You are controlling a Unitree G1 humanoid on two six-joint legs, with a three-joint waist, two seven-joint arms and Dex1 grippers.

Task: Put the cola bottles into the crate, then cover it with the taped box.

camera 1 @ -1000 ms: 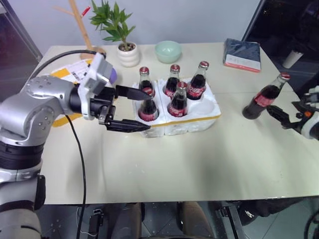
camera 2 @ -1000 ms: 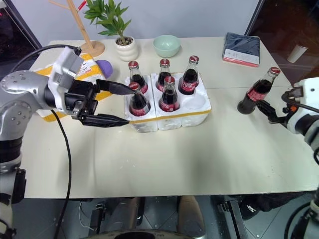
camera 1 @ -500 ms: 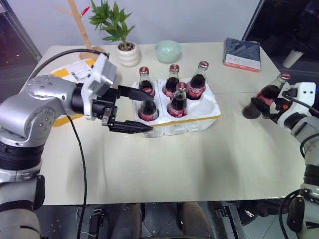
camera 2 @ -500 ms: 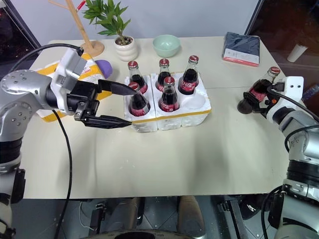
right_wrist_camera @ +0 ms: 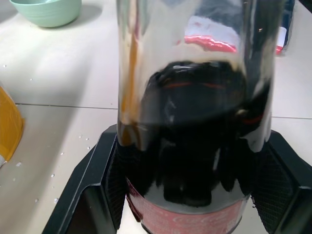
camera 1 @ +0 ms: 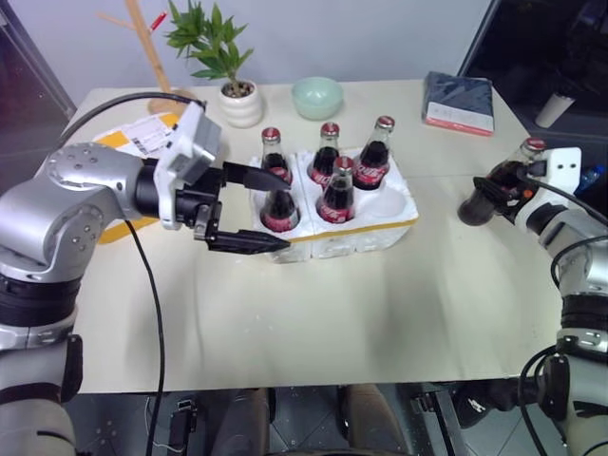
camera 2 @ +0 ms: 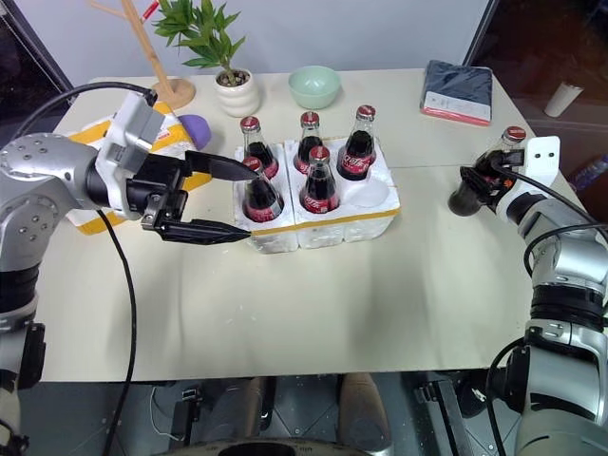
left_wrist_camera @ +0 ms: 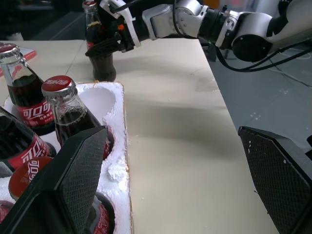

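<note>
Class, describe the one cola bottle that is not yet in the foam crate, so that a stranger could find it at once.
Start at the white foam crate in the middle of the table; five bottles stand in it. Look to the table's right edge: there a sixth cola bottle stands on the bare tabletop, alone, clasped by the right pincer.

Right pincer (camera 2: 481, 186), earlier open short of the lone cola bottle (camera 2: 484, 175), now clamps it.

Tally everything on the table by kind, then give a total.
Cola bottles: 6, five in the crate, one in the right gripper
Foam crate: 1
Taped box: 1
Green bowl: 1
Potted plant: 1
Dark book: 1
Wooden stand: 1
Total: 12
</note>
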